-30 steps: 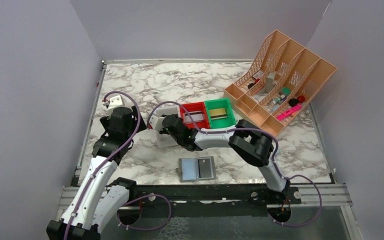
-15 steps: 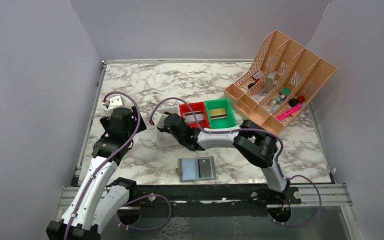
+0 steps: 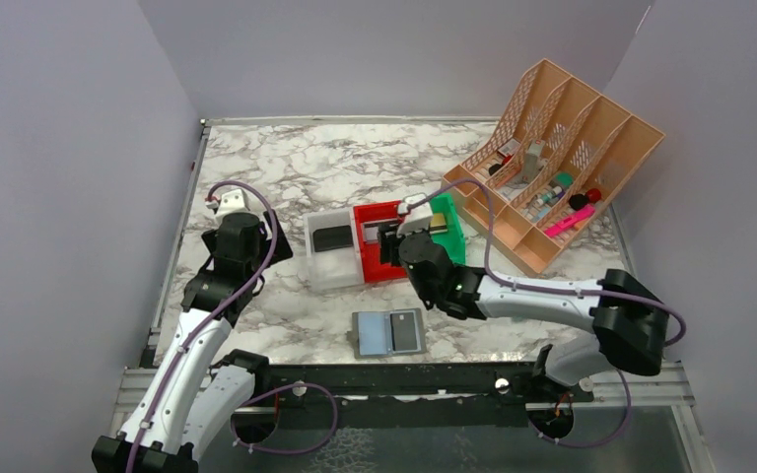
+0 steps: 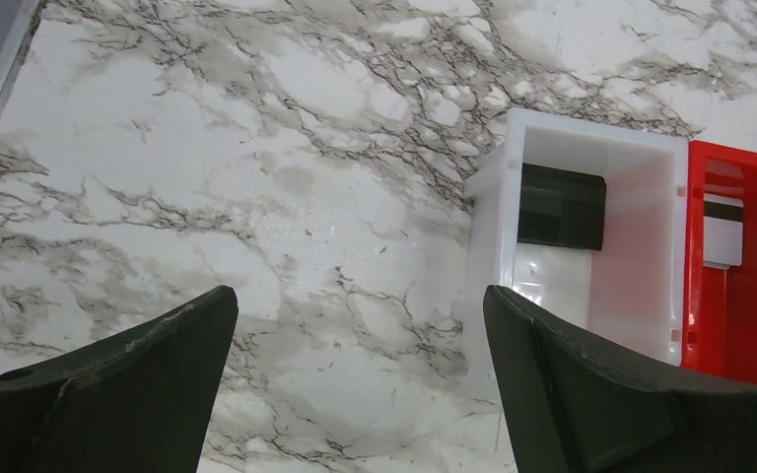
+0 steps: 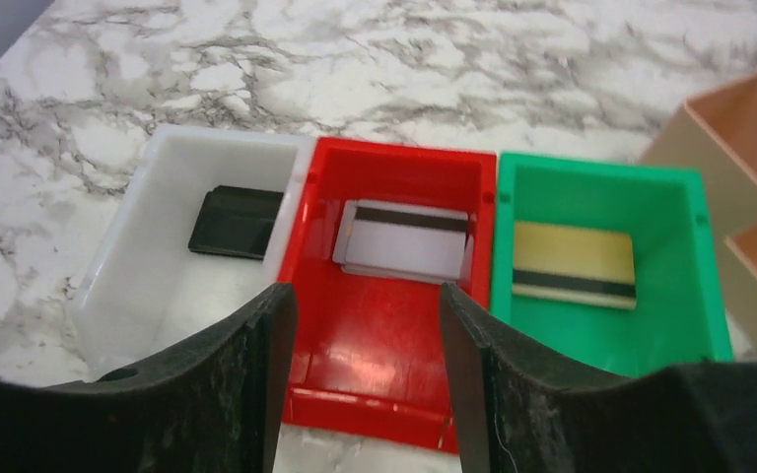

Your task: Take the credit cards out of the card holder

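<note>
The card holder [image 3: 390,333] lies open near the table's front edge, with a pale blue panel on the left and a grey panel on the right. A black credit card [image 3: 333,237] lies in the white bin [image 3: 327,271]. It also shows in the left wrist view [image 4: 561,206] and the right wrist view [image 5: 237,222]. A white striped card [image 5: 404,239] lies in the red bin [image 5: 375,345]. A yellow striped card [image 5: 574,264] lies in the green bin [image 5: 601,325]. My right gripper [image 5: 365,296] is open and empty above the red bin's near end. My left gripper [image 4: 360,301] is open and empty over bare marble left of the white bin.
A peach desk organizer [image 3: 552,163] with small items stands at the back right, next to the green bin [image 3: 450,236]. The left arm [image 3: 237,246] hangs at the table's left side. Grey walls close in the table on three sides.
My right arm has swung back from the white bin to the right and now sits over the red bin. The black card now shows in the white bin. The left arm has barely moved.
</note>
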